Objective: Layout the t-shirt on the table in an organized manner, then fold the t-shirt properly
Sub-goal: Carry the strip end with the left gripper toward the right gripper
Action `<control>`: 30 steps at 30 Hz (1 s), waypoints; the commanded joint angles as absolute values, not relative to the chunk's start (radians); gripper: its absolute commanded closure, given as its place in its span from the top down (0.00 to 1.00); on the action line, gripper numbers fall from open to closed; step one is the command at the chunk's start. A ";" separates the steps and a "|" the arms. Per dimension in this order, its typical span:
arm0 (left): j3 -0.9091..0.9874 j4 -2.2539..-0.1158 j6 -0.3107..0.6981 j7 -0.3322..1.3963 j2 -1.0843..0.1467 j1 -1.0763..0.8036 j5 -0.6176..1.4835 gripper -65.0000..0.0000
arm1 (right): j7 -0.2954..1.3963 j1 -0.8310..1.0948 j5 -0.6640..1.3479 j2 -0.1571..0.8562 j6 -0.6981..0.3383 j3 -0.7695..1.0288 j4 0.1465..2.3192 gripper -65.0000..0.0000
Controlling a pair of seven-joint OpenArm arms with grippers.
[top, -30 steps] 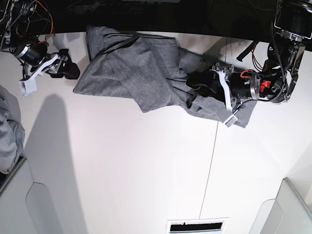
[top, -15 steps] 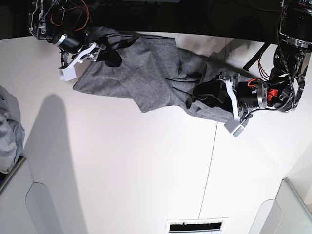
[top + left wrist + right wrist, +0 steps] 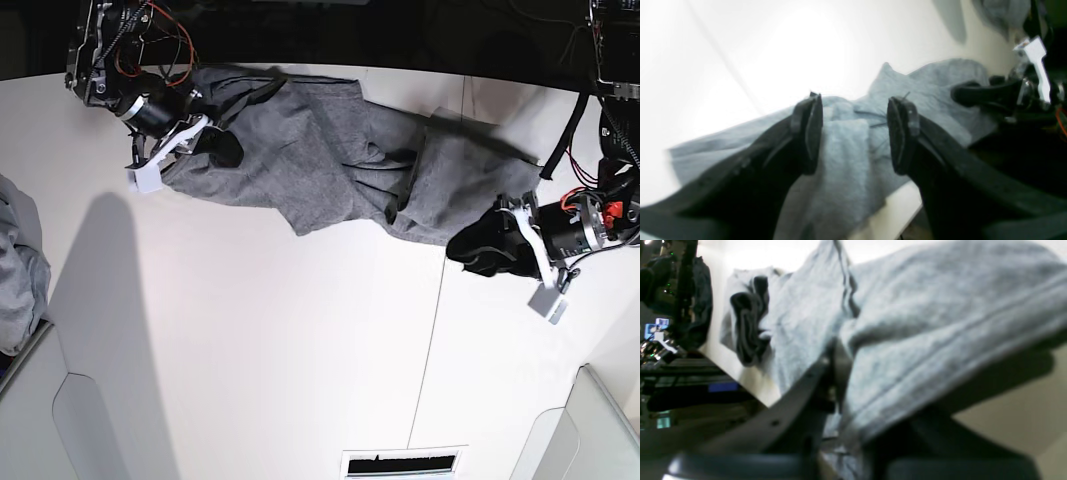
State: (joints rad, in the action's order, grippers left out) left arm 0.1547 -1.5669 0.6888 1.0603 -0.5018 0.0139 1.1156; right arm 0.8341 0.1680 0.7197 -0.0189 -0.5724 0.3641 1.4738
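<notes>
A: Base view: where is the crumpled heather-grey cotton t-shirt (image 3: 320, 160)?
B: Along the far edge of the white matte table (image 3: 260, 340).
A: Grippers?
B: Right gripper (image 3: 840, 386) clamps the shirt's hem; left gripper (image 3: 853, 133) gapes open at its other end.

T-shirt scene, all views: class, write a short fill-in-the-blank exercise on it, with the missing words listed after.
1. The t-shirt lies bunched on the white ____.
2. In the left wrist view, the left gripper has its jaws ____, with cloth showing between them.
3. In the right wrist view, the right gripper is shut on the ____.
4. The thin dark seam runs across the ____.

Missing words: table; open; t-shirt; table
</notes>
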 commanded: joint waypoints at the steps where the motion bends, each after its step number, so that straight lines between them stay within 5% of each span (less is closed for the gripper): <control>1: 0.180 -1.580 0.698 1.043 -0.528 0.027 1.135 0.52 | 0.823 0.152 0.740 -0.016 -0.581 0.364 1.488 0.00; 14: 0.229 -1.253 0.698 0.900 -0.592 -0.003 0.953 0.52 | 0.832 0.150 0.746 0.118 -0.579 0.439 1.567 0.00; 20: 0.226 -1.231 0.698 0.863 -0.487 -0.077 0.953 0.52 | 0.883 0.136 0.826 0.168 -0.581 0.500 1.613 0.00; 30: 0.060 -1.231 0.698 0.752 -0.290 -0.086 0.796 0.52 | 0.943 0.117 0.869 0.019 -0.584 0.361 1.749 0.00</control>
State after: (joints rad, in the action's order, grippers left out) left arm 0.0593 -1.2240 0.6983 0.7311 -0.2840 -0.0864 0.8177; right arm 0.9630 0.1322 0.8391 0.0162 -0.5728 0.3580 1.7290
